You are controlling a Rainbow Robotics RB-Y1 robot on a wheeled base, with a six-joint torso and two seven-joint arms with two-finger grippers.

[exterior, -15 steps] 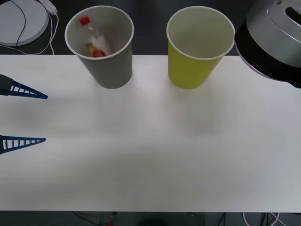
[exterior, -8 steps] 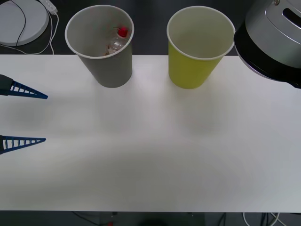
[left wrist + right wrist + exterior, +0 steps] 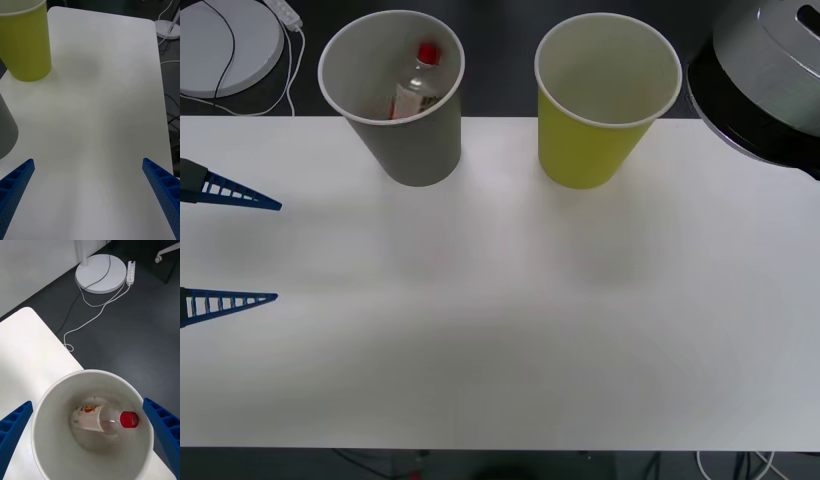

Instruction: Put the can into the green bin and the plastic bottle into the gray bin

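plastic bottle point(image 3: 416, 80) — shifted inside gray bin point(image 3: 415, 150)

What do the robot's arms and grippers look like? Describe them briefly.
The left gripper and right gripper each have two blue, ribbed, wedge-shaped fingers tapering to points. The right arm is a rounded silver housing with a black band.

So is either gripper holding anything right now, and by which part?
Nothing is held. The right gripper is open above the gray bin, with the plastic bottle loose inside it. The left gripper is open and empty over the table.
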